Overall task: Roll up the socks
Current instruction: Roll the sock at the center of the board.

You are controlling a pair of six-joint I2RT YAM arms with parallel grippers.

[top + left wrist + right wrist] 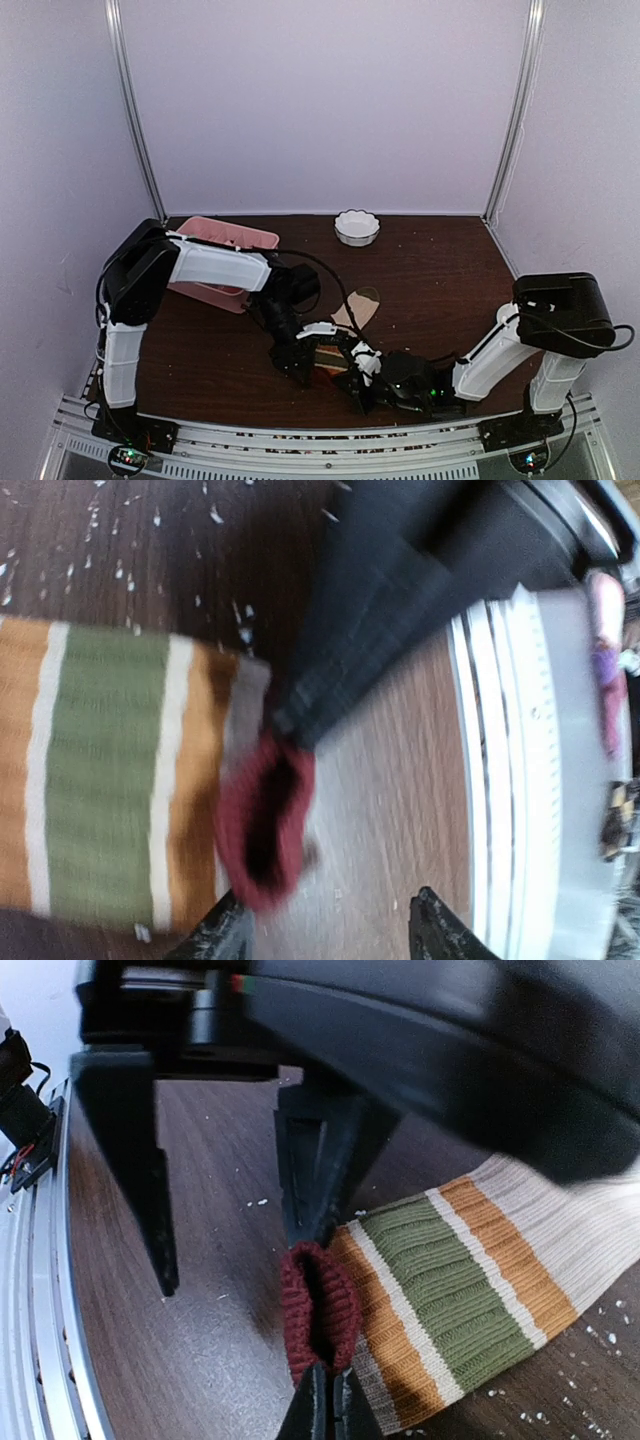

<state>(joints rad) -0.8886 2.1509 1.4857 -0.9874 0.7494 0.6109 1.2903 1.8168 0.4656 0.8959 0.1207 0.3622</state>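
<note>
A beige sock (470,1270) with orange, green and white stripes and a dark red cuff edge (318,1305) lies flat on the dark wood table. My right gripper (328,1400) is shut on the near end of that red edge. My left gripper (237,1260) stands open just beyond the cuff, one finger touching its far end. In the left wrist view the red cuff edge (262,830) sits by the open left gripper (325,935), with the blurred right gripper (300,705) above. From above, both grippers meet at the sock (328,362). A tan stretch of sock (362,305) runs away from them.
The pink tray (235,240) lies under the left arm at the back left. The white scalloped bowl (357,227) stands at the back centre. A metal rail (300,440) runs along the near table edge, close to both grippers. White specks dot the wood.
</note>
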